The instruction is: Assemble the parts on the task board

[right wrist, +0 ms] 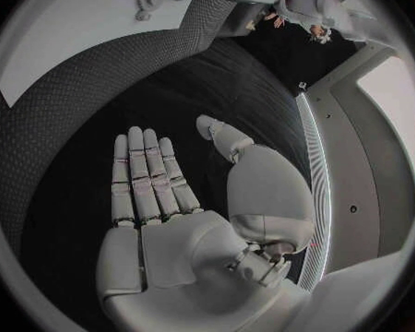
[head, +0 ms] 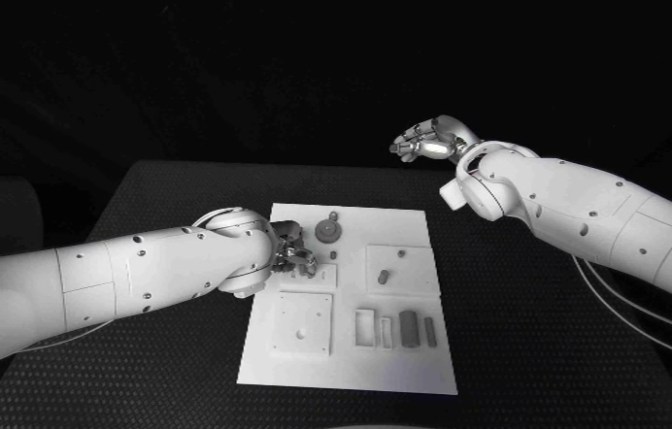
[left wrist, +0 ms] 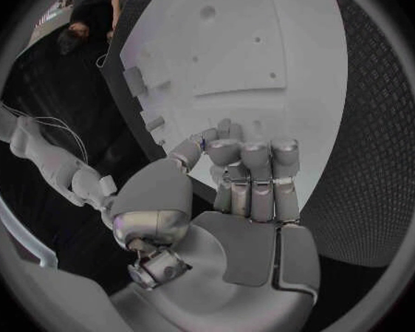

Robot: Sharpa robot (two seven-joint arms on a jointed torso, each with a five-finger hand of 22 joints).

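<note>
Parts [head: 408,327] small, rigid, light, pinch by sides | left hand [head: 291,251] over board [head: 351,361], grip unclear | right hand [head: 427,142] released, off board

A black table [head: 168,196] with a white board [head: 399,225] on it.
The table top is dark and textured. The board lies flat at its middle, long side running away from the robot.

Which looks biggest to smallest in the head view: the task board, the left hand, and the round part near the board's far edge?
1. task board
2. left hand, though it is partly hidden behind its own wrist
3. round part
</note>
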